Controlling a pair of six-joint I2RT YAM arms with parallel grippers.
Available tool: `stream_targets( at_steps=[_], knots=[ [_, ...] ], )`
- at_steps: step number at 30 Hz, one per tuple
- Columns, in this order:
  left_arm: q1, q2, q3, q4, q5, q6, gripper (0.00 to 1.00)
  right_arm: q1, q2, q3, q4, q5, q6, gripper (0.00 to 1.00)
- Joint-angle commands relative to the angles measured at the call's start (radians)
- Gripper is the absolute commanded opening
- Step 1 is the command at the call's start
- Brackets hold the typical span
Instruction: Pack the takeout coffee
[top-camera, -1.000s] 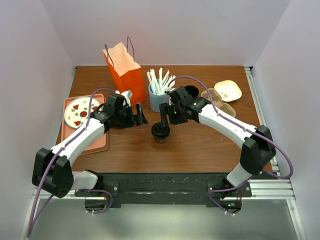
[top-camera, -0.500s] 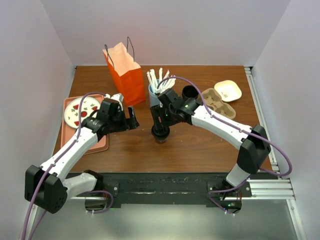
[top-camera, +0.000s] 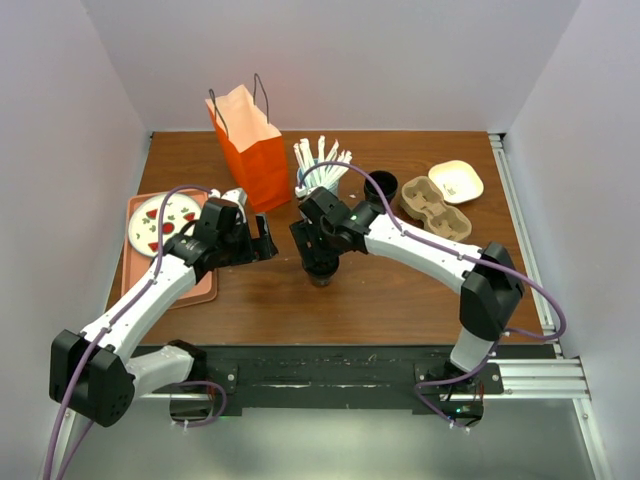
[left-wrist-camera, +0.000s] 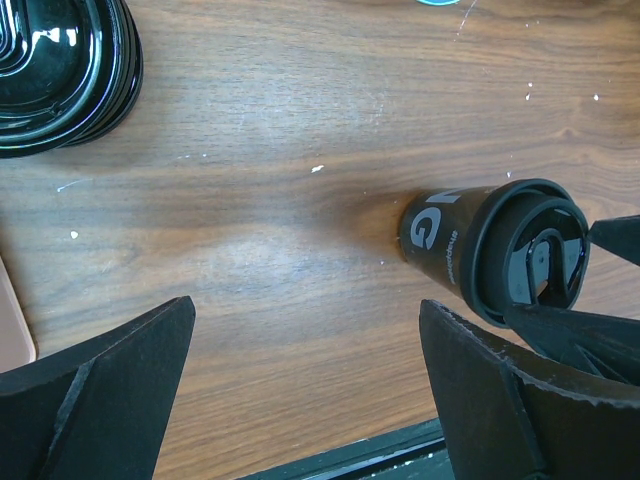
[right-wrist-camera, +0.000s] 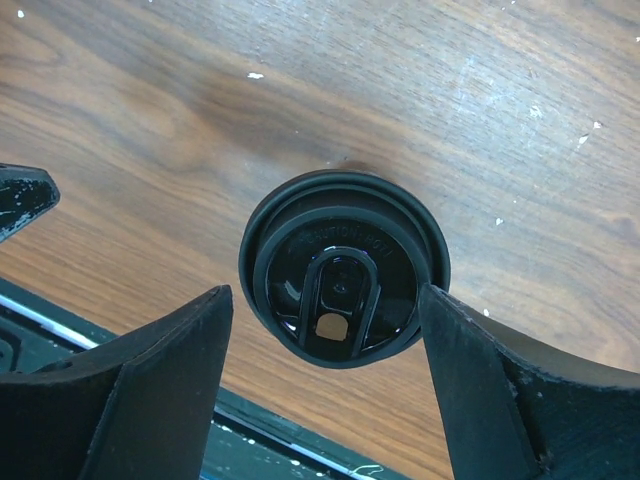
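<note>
The takeout coffee (top-camera: 321, 270) is seen standing upright on the wooden worktop (top-camera: 400, 300), near its middle and in front of the white straws (top-camera: 322, 158). Its black lid is on, and grey lettering is shown on its dark side in the left wrist view (left-wrist-camera: 455, 245). The right tool (top-camera: 319, 258) is held directly over the cup, with its fingers (right-wrist-camera: 160, 380) set apart on either side of the lid (right-wrist-camera: 343, 283). A strip of bare wood is visible between the lid and one finger, while the other finger is seen at the lid's edge, so the cup is straddled but not clamped. The left tool (top-camera: 265, 240) is held just to the left of the cup. Its fingers (left-wrist-camera: 100, 390) are spread wide, with only bare worktop between them. An orange paper bag (top-camera: 250, 140) is stood upright towards the back. A pink tray (top-camera: 195, 288) carrying a patterned plate (top-camera: 163, 220) is placed at the left edge. An all-black cup (top-camera: 381, 186), a cardboard cup carrier (top-camera: 437, 212) and a small cream dish (top-camera: 455, 181) are grouped at the back right.
</note>
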Motion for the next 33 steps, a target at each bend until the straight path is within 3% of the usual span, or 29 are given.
stream_targets(
  at_steps=[1, 33],
  knots=[
    [0.004, -0.018, -0.007, 0.016, -0.008, -0.003, 1.00, 0.020, 0.011, 0.038, -0.031, 0.057, -0.006, 0.76],
    [0.005, -0.070, -0.010, 0.005, -0.077, -0.017, 1.00, 0.054, 0.080, 0.122, -0.094, 0.158, -0.050, 0.82]
  ],
)
